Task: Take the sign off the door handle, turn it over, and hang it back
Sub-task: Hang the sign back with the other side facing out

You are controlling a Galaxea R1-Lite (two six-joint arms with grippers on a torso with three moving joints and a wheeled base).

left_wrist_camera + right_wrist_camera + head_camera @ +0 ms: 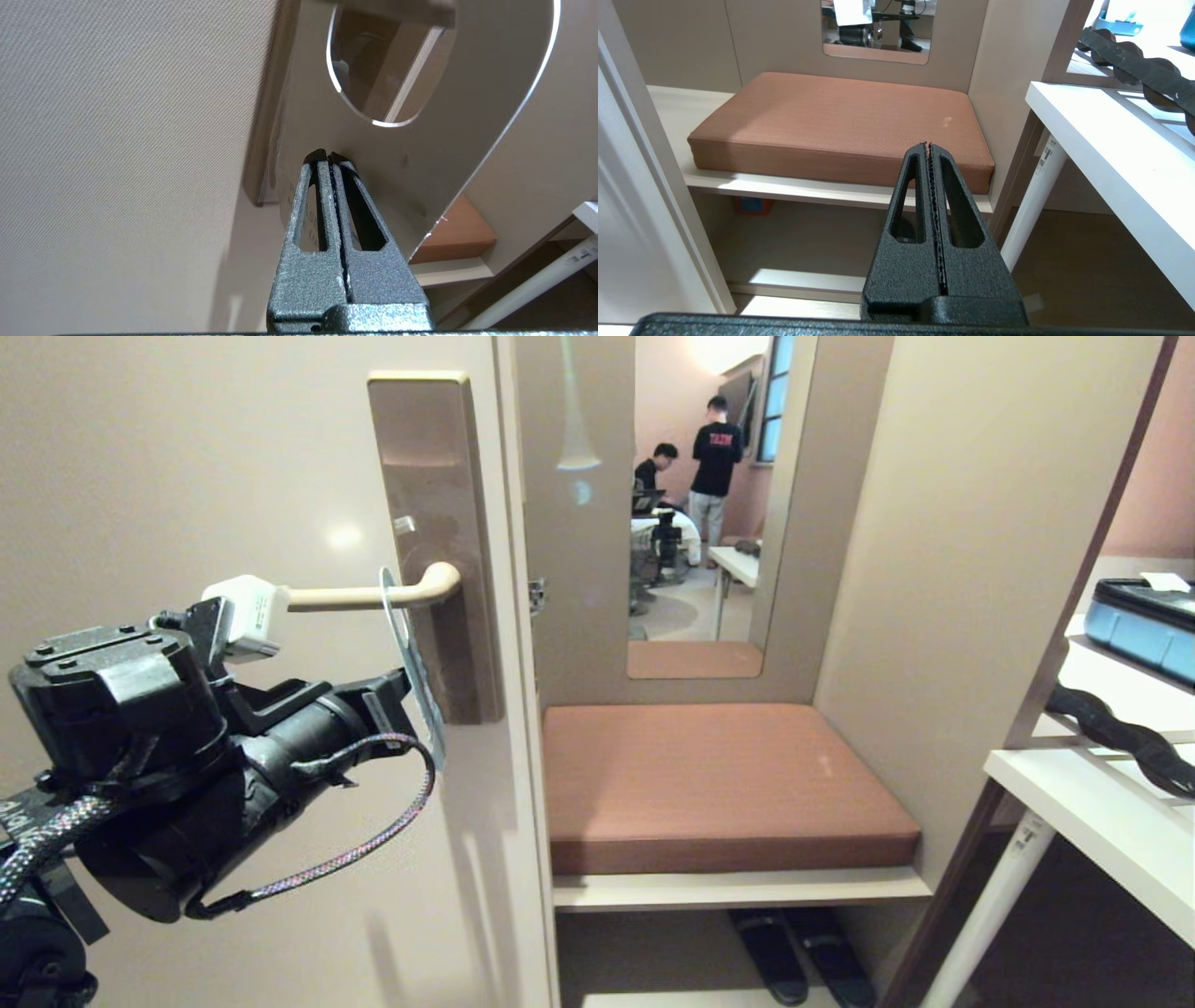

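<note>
Sign: the sign (411, 649) hangs edge-on from the door handle (373, 596), its round hole threaded over the lever just beside the curved elbow. It dangles in front of the brown plate (431, 523), tilted slightly away from the door (187, 476).
Sign, close up: in the left wrist view the sign (420, 154) shows a pale face with faint lettering near the fingers; which colour faces out I cannot tell.
Left gripper: the left gripper (329, 156) reaches up from the lower left toward the lower half of the sign. Its jaws are pressed together, tips right at the sign's face. Whether a sliver of the sign is pinched between them, I cannot tell.
Right gripper: the right gripper (928, 145) sits low and apart from the door, jaws pressed together with nothing between them, pointing at the brown cushion (840, 121) on the bench.
Beyond the door: a mirror (709, 495) above the cushion reflects two people in dark shirts.
To the right: a white table (1102, 812) carrying a black wavy strap (1120, 733) and a blue case (1144, 630).
Under the bench: a pair of dark slippers (798, 957) on the floor.
</note>
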